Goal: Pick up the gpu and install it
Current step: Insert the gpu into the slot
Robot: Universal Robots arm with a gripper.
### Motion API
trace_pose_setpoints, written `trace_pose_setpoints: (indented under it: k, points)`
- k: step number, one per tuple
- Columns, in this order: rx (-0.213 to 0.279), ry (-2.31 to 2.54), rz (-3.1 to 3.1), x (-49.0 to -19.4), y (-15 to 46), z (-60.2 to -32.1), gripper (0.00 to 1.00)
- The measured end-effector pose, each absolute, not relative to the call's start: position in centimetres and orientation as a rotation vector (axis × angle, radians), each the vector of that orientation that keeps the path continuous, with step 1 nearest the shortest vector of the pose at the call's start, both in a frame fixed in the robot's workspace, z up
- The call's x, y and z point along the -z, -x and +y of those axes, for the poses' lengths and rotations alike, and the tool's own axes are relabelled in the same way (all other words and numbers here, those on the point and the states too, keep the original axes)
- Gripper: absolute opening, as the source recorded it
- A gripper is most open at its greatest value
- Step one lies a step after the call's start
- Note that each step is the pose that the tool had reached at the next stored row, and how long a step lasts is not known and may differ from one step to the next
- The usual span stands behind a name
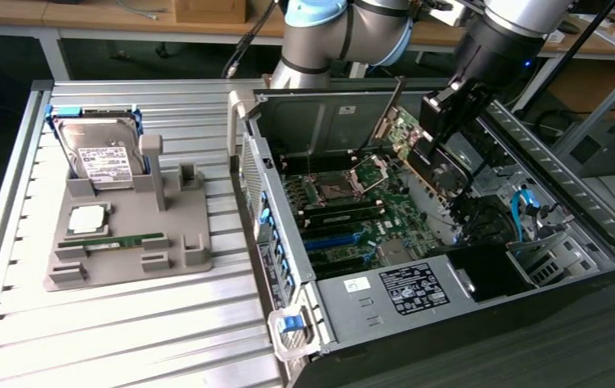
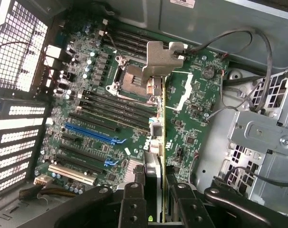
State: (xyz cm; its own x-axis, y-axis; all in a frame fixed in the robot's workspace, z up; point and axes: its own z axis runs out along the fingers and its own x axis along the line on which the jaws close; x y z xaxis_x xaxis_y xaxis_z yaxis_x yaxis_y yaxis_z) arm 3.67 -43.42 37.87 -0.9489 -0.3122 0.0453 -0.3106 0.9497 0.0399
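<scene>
The gpu (image 1: 404, 133) is a green card with a thin silver bracket. It hangs tilted above the motherboard (image 1: 367, 218) inside the open computer case (image 1: 285, 242). My gripper (image 1: 442, 129) is shut on it, on the exterior view's right side of the card. In the wrist view the gpu (image 2: 156, 142) appears edge-on between my two black fingers (image 2: 132, 204), its bracket end (image 2: 158, 59) pointing to the top of the view. It hovers over the motherboard (image 2: 196, 95) beside the CPU socket (image 2: 129, 78). A blue expansion slot (image 2: 91, 134) and black slots lie to one side of the card.
On the exterior view's left, a grey fixture (image 1: 124, 242) on the slatted table holds a hard drive (image 1: 103, 153), a CPU (image 1: 88, 218) and a memory stick (image 1: 113, 241). Inside the case are cables (image 2: 248, 71), a metal drive cage (image 2: 263, 137) and a power supply (image 1: 415, 287).
</scene>
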Motion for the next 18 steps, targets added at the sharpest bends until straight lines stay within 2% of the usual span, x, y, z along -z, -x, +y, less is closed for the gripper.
trace_pose_setpoints:
  k: [18]
  points:
    - [0.047, -0.595, -3.031, -37.87, -3.67, -43.42, 0.27]
